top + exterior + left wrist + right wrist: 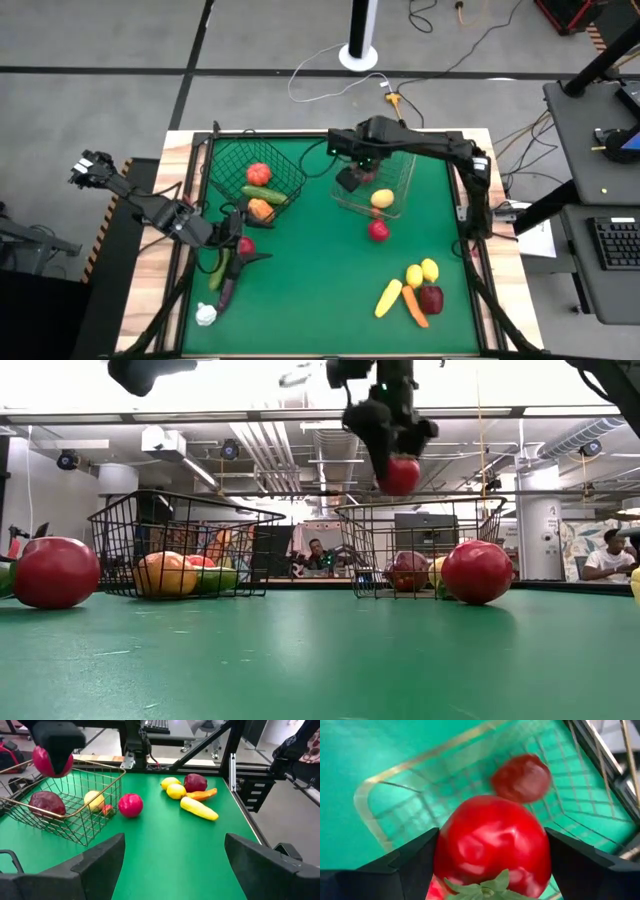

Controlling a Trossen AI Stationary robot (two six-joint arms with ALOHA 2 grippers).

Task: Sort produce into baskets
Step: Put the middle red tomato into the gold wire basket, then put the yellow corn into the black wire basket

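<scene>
Overhead, the right gripper (398, 448) hangs above the pale wire basket (398, 200), its jaws pinching a red tomato (492, 852). Inside that basket lie a dark red fruit (46, 803) and a yellow one (382, 197); a red apple (378, 230) sits just outside it. The dark basket (290, 180) beside it holds more produce. The left gripper (232, 238) waits near that basket, jaws spread. The desk (320, 290) is green; people sit in the room behind.
</scene>
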